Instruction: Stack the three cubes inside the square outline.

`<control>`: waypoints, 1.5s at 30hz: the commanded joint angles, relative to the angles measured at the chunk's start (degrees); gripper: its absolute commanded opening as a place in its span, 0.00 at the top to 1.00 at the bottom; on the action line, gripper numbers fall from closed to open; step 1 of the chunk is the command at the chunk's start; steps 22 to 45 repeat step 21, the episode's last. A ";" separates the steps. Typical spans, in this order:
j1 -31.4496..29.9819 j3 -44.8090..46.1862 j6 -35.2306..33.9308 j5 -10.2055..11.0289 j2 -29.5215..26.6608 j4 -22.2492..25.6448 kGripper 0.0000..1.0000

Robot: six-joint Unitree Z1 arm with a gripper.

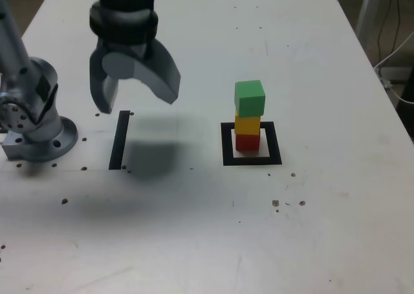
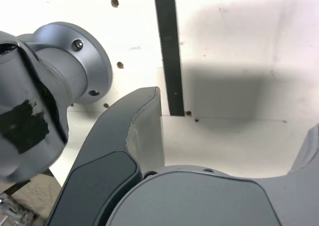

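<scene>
Above the table (image 1: 162,216), near the black strip (image 1: 119,140), the jaws (image 1: 139,103) wide apart, pointing downward.

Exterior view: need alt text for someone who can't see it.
Three cubes stand stacked inside a black square outline on a pale table: green on top, yellow in the middle, red at the bottom. Toward the view's left, the open, empty gripper hangs above the table near a black strip.

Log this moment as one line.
gripper: open, empty, off stack | cubes: green on yellow on red | outline: around red
</scene>
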 commanded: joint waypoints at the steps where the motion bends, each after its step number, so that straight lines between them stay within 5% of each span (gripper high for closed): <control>1: 0.51 2.53 0.06 -0.57 -0.39 -1.84 0.01; 16: 1.63 10.96 1.02 -1.78 0.93 -7.95 0.01; 45: 1.93 11.07 1.42 -1.83 1.23 -8.29 0.01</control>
